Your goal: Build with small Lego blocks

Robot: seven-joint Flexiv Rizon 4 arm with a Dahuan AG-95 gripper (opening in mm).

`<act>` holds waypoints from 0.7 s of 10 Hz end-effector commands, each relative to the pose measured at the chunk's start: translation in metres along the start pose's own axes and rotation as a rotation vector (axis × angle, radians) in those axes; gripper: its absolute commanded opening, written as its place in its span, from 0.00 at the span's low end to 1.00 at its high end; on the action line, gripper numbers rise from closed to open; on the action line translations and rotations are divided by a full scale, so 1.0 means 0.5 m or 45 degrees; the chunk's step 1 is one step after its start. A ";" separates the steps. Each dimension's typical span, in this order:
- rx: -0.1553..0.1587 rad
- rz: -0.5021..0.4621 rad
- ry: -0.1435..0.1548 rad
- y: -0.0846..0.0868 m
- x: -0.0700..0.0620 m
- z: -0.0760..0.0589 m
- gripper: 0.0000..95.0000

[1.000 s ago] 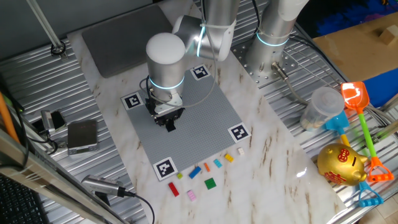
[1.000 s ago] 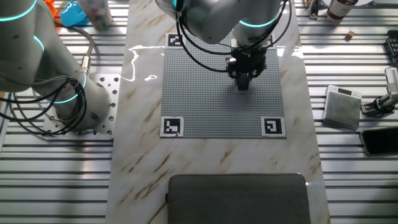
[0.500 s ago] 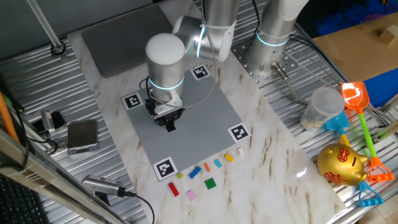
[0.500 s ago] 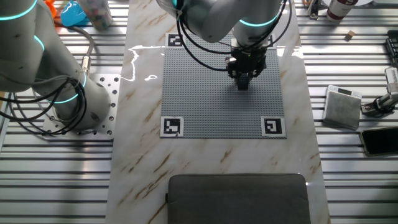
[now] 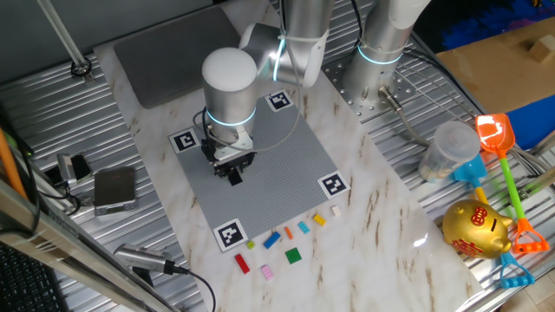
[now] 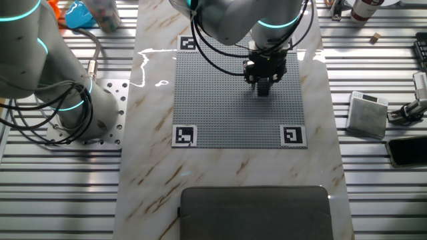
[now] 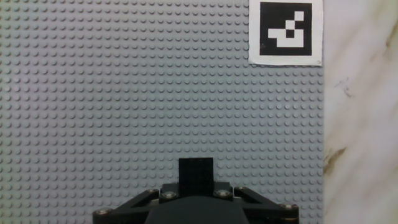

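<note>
My gripper [image 5: 234, 176] hangs over the large grey baseplate [image 5: 277, 165], near its left side. It also shows in the other fixed view [image 6: 263, 89]. In the hand view its jaws are shut on a small black Lego block [image 7: 196, 172], just above the studs [image 7: 124, 93]. Several loose small Lego blocks lie on the marble in front of the plate: red [image 5: 242, 265], pink [image 5: 267, 272], green [image 5: 293, 255], blue [image 5: 272, 240], orange [image 5: 289, 233], light blue [image 5: 303, 228], yellow [image 5: 319, 219] and white [image 5: 336, 210].
A grey box [image 5: 114, 188] lies left of the plate and a dark grey pad [image 5: 169, 52] behind it. The arm's base [image 5: 373, 78] stands at the back right. A plastic cup [image 5: 449, 152], toy shovel [image 5: 499, 139] and gold piggy bank [image 5: 475, 230] are at the right.
The gripper has shifted very slightly over the baseplate with the black block in it. Nothing else has moved.
</note>
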State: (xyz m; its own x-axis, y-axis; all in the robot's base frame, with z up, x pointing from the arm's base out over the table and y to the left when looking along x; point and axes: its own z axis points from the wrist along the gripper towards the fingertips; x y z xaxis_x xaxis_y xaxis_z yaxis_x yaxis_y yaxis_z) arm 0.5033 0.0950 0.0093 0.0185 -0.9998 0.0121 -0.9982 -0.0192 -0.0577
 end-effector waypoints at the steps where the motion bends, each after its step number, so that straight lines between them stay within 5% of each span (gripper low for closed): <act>1: 0.003 -0.004 0.001 0.001 0.000 0.001 0.40; 2: 0.004 -0.009 0.000 0.001 0.000 0.001 0.60; 7: -0.004 -0.015 -0.019 0.001 -0.001 0.001 0.60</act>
State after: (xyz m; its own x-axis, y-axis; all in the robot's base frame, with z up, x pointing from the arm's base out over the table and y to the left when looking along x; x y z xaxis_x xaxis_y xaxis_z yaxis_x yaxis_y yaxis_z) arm 0.5034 0.0952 0.0072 0.0301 -0.9995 -0.0012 -0.9980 -0.0300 -0.0558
